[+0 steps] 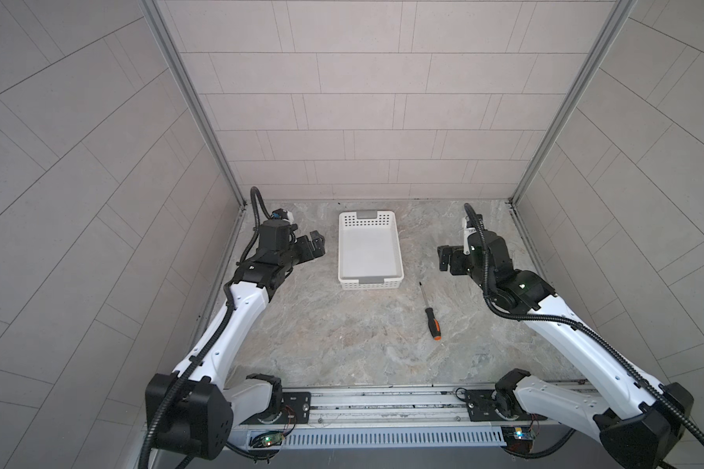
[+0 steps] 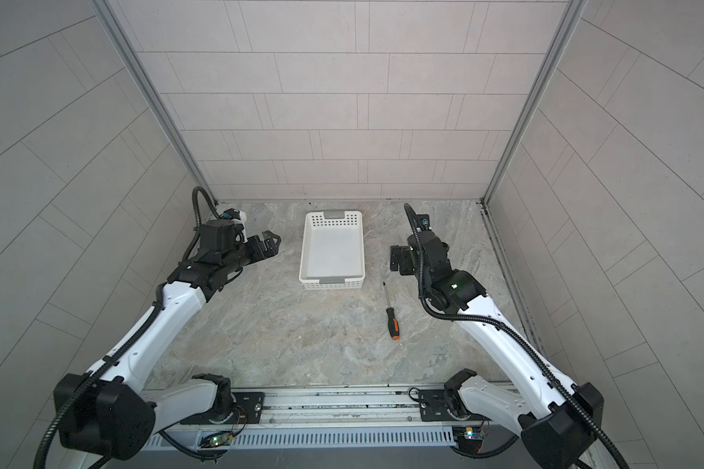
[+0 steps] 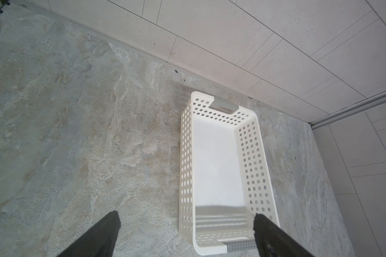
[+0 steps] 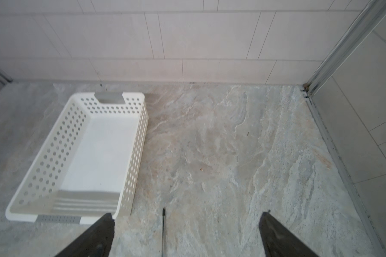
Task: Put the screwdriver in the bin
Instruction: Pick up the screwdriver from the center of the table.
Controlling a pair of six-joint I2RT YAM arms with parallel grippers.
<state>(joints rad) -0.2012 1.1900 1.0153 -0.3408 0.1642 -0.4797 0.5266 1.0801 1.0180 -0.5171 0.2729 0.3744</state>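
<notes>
The screwdriver [image 1: 431, 314] [image 2: 391, 314], black-and-orange handle toward the front, lies flat on the stone table just right of the bin's near corner. Only its thin shaft [image 4: 163, 229] shows in the right wrist view, between the spread fingers. The white perforated bin [image 1: 399, 260] [image 2: 360, 260] [image 3: 185, 160] [image 4: 138, 151] stands empty at the back centre. My right gripper [image 1: 444, 258] [image 2: 395, 258] [image 4: 186, 217] hovers open, right of the bin and beyond the screwdriver's tip. My left gripper [image 1: 317, 243] [image 2: 272, 243] [image 3: 186, 217] hangs open left of the bin, holding nothing.
Tiled walls close the table on the back and both sides, with metal corner posts [image 1: 196, 105]. A rail with the arm bases [image 1: 383, 406] runs along the front edge. Bare stone surface [image 1: 342, 337] lies in front of the bin.
</notes>
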